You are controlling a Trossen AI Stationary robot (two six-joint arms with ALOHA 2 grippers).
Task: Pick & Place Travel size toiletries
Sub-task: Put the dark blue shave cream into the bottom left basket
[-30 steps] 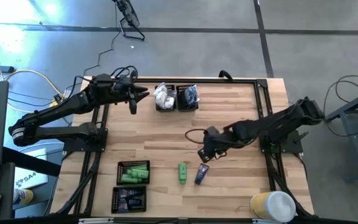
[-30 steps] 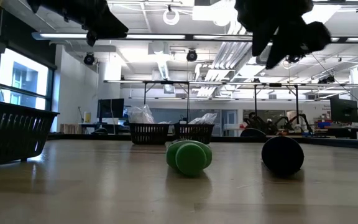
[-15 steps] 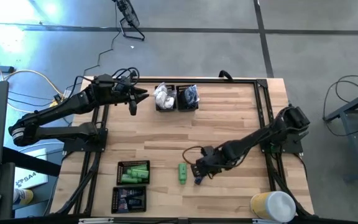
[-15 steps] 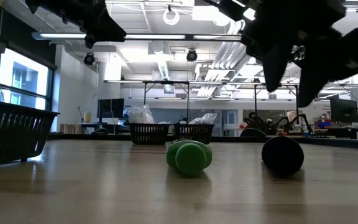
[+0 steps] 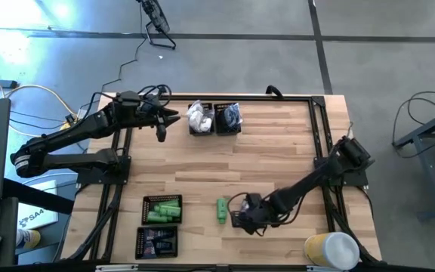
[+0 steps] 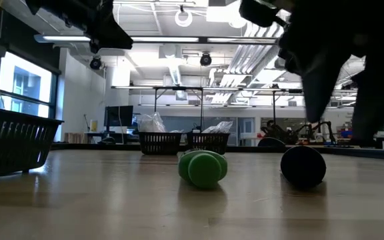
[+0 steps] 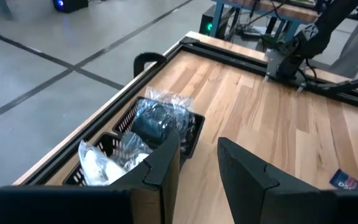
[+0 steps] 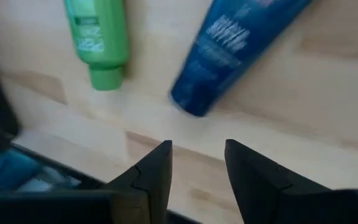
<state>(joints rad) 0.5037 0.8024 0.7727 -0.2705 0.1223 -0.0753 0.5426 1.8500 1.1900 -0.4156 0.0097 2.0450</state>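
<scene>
Bench [image 5: 278, 143]: your middle boards lie bare; two trays [image 5: 214, 119] sit at the far edge, two more [image 5: 161, 209] near the front-left corner. Green tube [image 5: 222, 209] and navy tube [image 8: 229, 43] lie just beside each other near the front edge. Right pincer [image 5: 242, 220], fingers spread, has dropped from mid-bench to low over the navy tube. Left pincer [image 5: 171, 117], spread, stays beside the far trays.
</scene>
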